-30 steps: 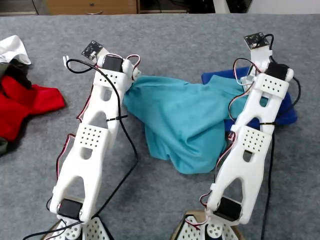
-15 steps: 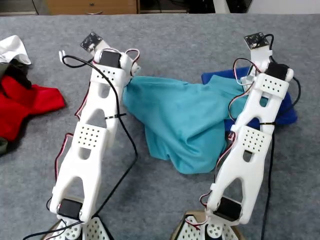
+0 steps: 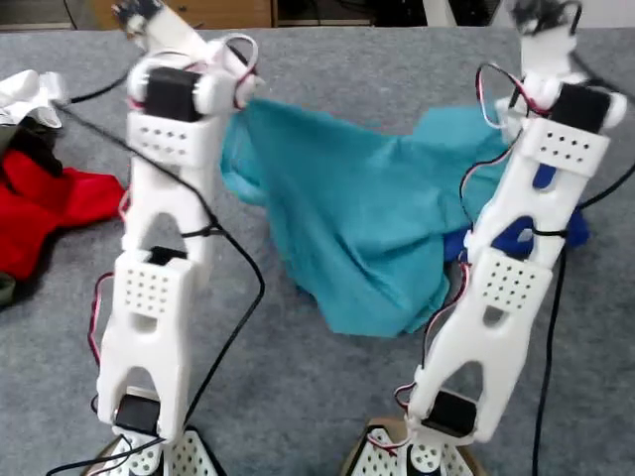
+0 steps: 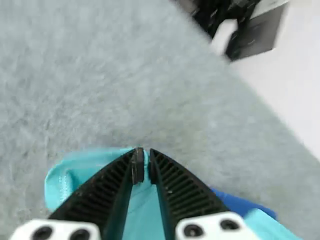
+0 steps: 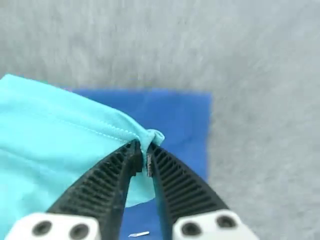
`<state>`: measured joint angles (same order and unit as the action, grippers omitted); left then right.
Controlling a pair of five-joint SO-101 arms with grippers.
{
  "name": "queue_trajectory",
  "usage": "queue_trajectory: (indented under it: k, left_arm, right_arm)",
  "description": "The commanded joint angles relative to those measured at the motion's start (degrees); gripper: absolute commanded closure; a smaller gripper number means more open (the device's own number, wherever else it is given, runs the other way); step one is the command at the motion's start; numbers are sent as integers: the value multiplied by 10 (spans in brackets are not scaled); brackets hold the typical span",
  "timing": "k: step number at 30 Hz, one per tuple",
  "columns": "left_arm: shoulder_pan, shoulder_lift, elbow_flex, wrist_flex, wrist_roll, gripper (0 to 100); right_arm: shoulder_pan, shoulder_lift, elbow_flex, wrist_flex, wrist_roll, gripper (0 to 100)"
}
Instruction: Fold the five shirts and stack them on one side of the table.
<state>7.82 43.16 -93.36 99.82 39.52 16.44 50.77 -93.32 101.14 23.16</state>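
Note:
A teal shirt point(image 3: 367, 213) hangs stretched between my two grippers, lifted off the grey table, its lower part drooping toward the front. My left gripper point(image 4: 141, 161) is shut on one upper corner of the teal shirt point(image 4: 65, 175). My right gripper point(image 5: 142, 152) is shut on the other corner of the teal shirt point(image 5: 55, 145). A folded blue shirt point(image 5: 170, 117) lies flat on the table beneath the right gripper; the blue shirt point(image 3: 526, 238) peeks out behind the right arm in the high view.
A red shirt point(image 3: 50, 203) lies crumpled at the table's left edge, with a white garment point(image 3: 25, 94) and a dark one behind it. Wooden furniture point(image 3: 198, 12) stands past the table's far edge. Bare grey tabletop point(image 3: 298, 397) lies between the arm bases.
Both arms have risen and carried the teal shirt's corners upward, so the shirt now hangs in the air instead of lying on the table. More of the blue shirt is covered from above.

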Motion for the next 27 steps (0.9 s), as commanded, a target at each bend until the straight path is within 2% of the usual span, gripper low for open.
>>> queue_trajectory:
  k: [1, 5, 11, 17, 22, 27]
  left_arm:
    - [-23, -91, -25, 5, -48, 981]
    - [-40, -165, -22, 6, -98, 981]
    - [-84, -282, -21, 9, -175, 981]
    - [-107, -376, -21, 9, -268, 981]
    - [-128, -431, -10, 9, -308, 981]
    - [-177, -523, 85, 10, -313, 981]
  right_arm:
    - [-11, -144, -20, 10, -25, 996]
    - [-17, -254, -19, 10, -45, 996]
    - [-79, -371, -19, 7, -65, 996]
    - [-99, -444, -20, -72, -104, 995]
    - [-100, -498, -18, -138, -105, 995]
    - [-100, -523, -17, -179, -99, 995]
